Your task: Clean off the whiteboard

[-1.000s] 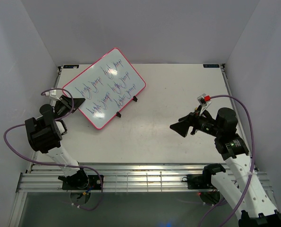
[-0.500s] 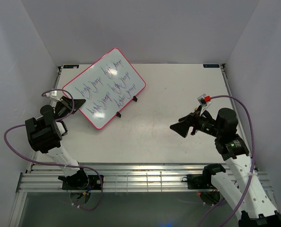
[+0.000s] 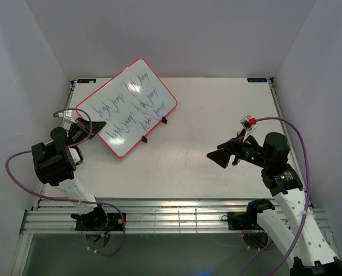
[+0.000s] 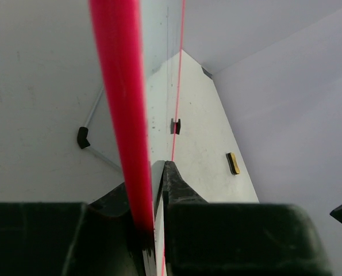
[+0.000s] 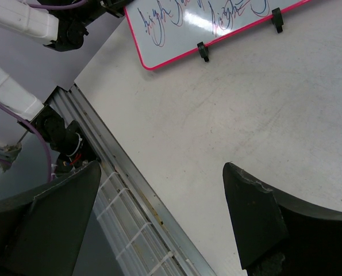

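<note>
The whiteboard (image 3: 127, 106), white with a pink-red rim and blue-purple scribbles, stands tilted at the back left of the table. My left gripper (image 3: 93, 125) is at its lower left edge. In the left wrist view the red rim (image 4: 116, 86) runs down between the two black fingers, and the left gripper (image 4: 153, 172) is shut on the board's edge. My right gripper (image 3: 216, 155) hovers open over the table's right half, well away from the board. The right wrist view shows the whiteboard (image 5: 216, 23) at the top, with the right gripper (image 5: 162, 207) holding nothing.
A small yellow eraser block (image 4: 233, 163) lies on the table near the wall beyond the board. The board's black wire stand (image 4: 87, 138) and two black clips (image 3: 165, 120) rest on the table. The metal rail (image 5: 130, 195) runs along the near edge.
The left gripper's fingers have closed together onto the whiteboard's edge. The board and the right arm have not moved.
</note>
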